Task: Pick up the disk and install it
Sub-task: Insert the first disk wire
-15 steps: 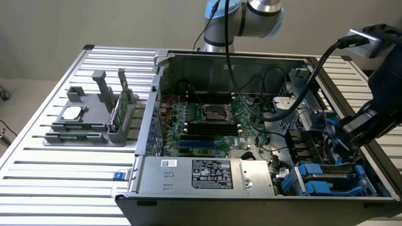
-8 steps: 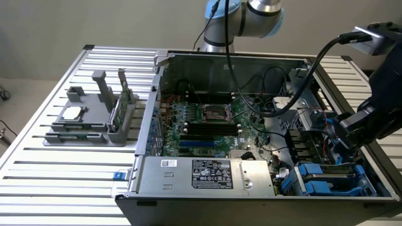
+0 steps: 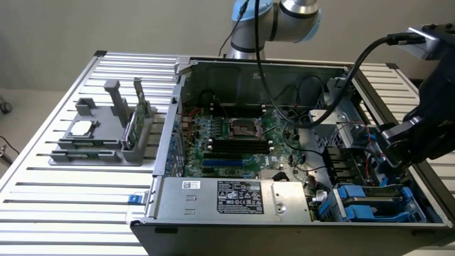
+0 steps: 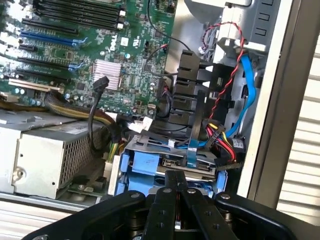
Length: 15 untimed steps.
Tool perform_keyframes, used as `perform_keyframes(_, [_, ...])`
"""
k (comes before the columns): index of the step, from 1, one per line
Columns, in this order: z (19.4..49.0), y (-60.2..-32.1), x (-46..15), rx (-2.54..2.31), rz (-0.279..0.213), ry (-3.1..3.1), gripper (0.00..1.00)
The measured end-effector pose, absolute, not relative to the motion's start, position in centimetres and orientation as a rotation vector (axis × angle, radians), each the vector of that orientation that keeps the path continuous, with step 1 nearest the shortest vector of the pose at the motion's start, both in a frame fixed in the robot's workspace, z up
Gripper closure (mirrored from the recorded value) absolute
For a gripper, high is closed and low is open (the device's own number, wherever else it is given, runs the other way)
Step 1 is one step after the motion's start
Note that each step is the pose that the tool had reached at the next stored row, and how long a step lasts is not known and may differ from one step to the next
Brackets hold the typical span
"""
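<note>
The disk (image 3: 371,201), a grey drive in a blue plastic carrier, lies in the drive bay at the corner of the open computer case (image 3: 213,229), on the exterior view's right. In the wrist view the disk (image 4: 150,164) sits under a metal bracket, with cables running over it. My gripper (image 4: 175,176) is shut with its fingers pressed together and nothing between them. Its tips are right at the carrier's edge; I cannot tell whether they touch it. In the exterior view the black gripper (image 3: 392,159) hangs just above the bay.
The power supply (image 3: 231,198) lies beside the bay, with the motherboard (image 3: 235,138) behind it. Red, blue and black cables (image 4: 235,95) crowd the space over the bay. A grey fixture (image 3: 106,133) holding a small chip and a green card stands on the slatted table at the exterior view's left.
</note>
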<state>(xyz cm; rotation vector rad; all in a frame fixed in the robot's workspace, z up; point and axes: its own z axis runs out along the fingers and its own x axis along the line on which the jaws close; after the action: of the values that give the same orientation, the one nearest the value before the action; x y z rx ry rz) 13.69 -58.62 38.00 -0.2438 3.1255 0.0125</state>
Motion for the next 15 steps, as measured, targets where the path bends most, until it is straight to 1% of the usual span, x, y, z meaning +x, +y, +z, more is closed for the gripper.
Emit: perform_keyframes(15, [38.25, -58.62, 13.69, 0.117, 0.011, 3.132, 0.89])
